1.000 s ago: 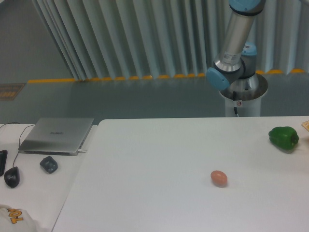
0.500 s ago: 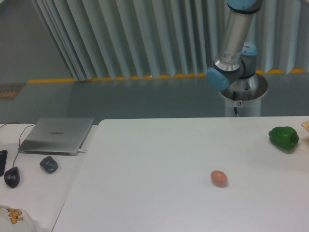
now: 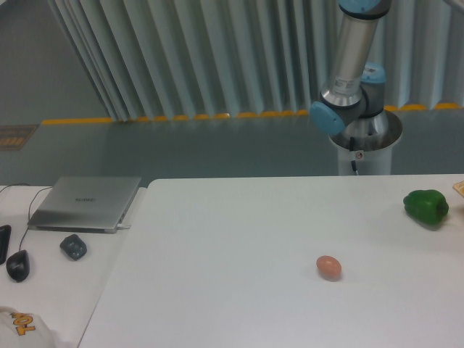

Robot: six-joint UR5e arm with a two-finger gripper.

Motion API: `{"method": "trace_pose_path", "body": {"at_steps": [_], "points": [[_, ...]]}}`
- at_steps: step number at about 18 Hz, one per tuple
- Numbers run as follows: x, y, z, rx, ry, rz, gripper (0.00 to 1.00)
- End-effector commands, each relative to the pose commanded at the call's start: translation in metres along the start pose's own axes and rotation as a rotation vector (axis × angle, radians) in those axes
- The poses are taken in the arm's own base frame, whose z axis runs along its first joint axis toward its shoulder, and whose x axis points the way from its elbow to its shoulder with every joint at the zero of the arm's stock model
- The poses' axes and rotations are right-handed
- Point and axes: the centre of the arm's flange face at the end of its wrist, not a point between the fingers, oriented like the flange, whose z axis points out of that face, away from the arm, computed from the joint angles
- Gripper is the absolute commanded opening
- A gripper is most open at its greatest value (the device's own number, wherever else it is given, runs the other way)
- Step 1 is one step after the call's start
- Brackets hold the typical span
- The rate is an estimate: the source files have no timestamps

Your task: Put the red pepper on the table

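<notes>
a closed laptop (image 3: 83, 202) lies on the side desk (image 3: 65, 290) at left. on the white tabletop (image 3: 217, 275) sit an egg (image 3: 328, 267) and, far right, a green pepper (image 3: 425, 206). the red pepper and the tool are out of view, so the tool's state is unknown.

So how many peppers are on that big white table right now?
1: a glossy green bell pepper near the right edge of the large white table. No red pepper shows; one may be out of frame.
</notes>
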Motion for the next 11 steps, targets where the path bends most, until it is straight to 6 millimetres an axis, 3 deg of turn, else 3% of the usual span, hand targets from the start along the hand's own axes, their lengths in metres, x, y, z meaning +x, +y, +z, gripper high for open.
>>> {"method": "trace_pose_path", "body": {"at_steps": [11], "points": [[-0.01,0.009,0.015,0.004,-0.006,-0.014,0.98]]}}
